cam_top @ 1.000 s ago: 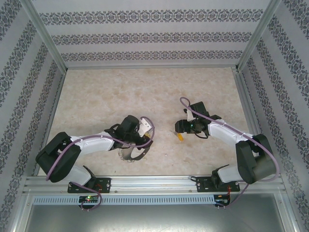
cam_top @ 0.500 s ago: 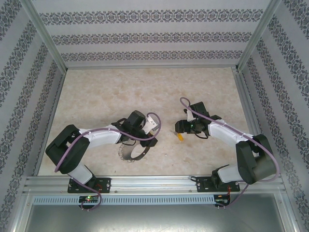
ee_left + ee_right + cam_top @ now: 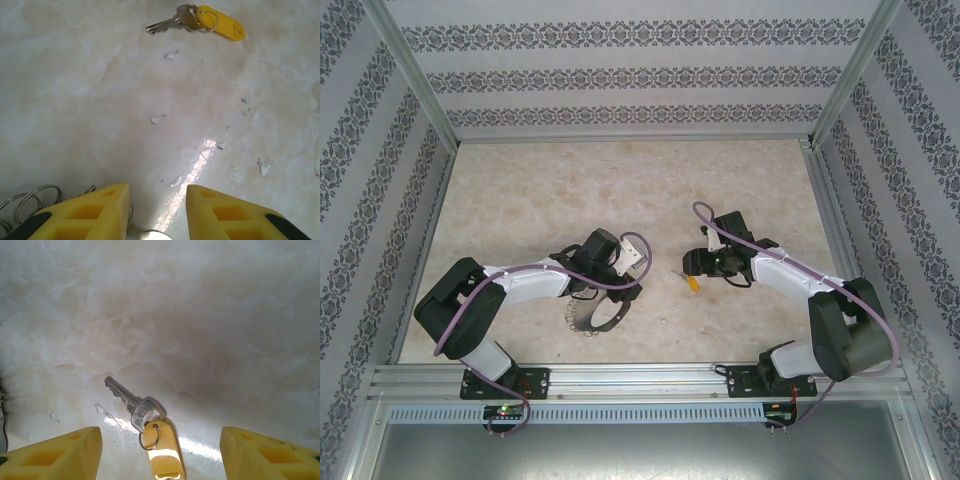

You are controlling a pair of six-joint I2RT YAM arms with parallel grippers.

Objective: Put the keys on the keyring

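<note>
table (image 3: 540, 200): pale marbled surface inside patterned walls; small chipped spots show in the left wrist view.
left gripper (image 3: 157, 192): the yellow fingers (image 3: 85, 215) stand part-way apart, with bare table showing in the gap. The gripper faces the key across the table.
left gripper contents: a silvery piece (image 3: 145, 233) sits between the fingers at the bottom edge of the left wrist view. Whether the jaws clamp it cannot be told.
small rings (image 3: 30, 199): several thin split rings lie just beside the outer side of one left finger, partly cut off by the frame edge.
right gripper (image 3: 160, 434): the fingers stand wide apart and grip nothing. It points down at the table with the key in the gap between them.
key (image 3: 145, 412): lies flat on the table, free of both grippers. The silver blade joins a yellow tag (image 3: 165, 455) through a small ring. In the top view the key (image 3: 692, 283) lies right of centre, just on the near side of the right gripper. In the left wrist view the key (image 3: 187, 19) lies at the far edge, well ahead of the fingers.
keyring (image 3: 600, 326): lies on the near part of the table, left of centre, under the left wrist and partly hidden by that arm. Small silvery pieces fringe its left edge.
spacing: key and keyring lie apart, with the key not on the keyring.
</note>
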